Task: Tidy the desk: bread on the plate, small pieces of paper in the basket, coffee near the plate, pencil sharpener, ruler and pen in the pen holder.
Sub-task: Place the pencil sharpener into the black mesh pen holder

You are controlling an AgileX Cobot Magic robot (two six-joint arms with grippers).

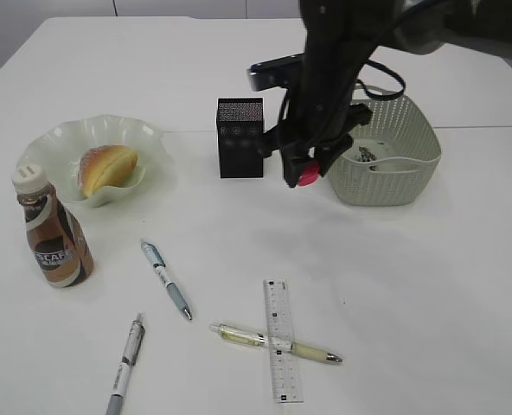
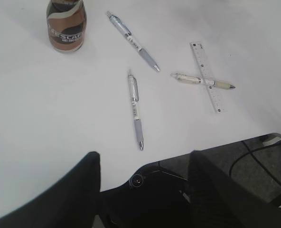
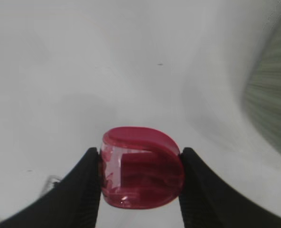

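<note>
Large plain white desk (image 1: 429, 285) under everything. At two o'clock, grey-green perforated basket (image 1: 394, 177) with rounded corners, some small bits inside, too small to make out. At nine o'clock, pale green glass plate (image 1: 57, 138) with wavy rim, holding oval golden-orange bread (image 1: 107, 167), pale split side showing. Just below the plate at eight o'clock, brown coffee (image 1: 55, 233) bottle, white cap, dark label, upright. Near centre at twelve o'clock, black mesh pen holder (image 1: 240, 138), upright, taller than wide. At six o'clock, clear-white ruler (image 1: 280, 346) with black markings, lying across a yellowish pen (image 1: 239, 335); a blue-grey pen (image 1: 165, 278) and a silver pen (image 1: 126, 354) towards seven o'clock, apart from each other. Between pen holder and basket, above the desk, right gripper (image 1: 304, 175) clamped on a small rounded red pencil sharpener (image 3: 141, 167), glossy, partly see-through, pinched on both sides by the black fingers (image 3: 81, 190). Left gripper (image 2: 143, 190) held wide apart, nothing between, high over the near desk edge.
</note>
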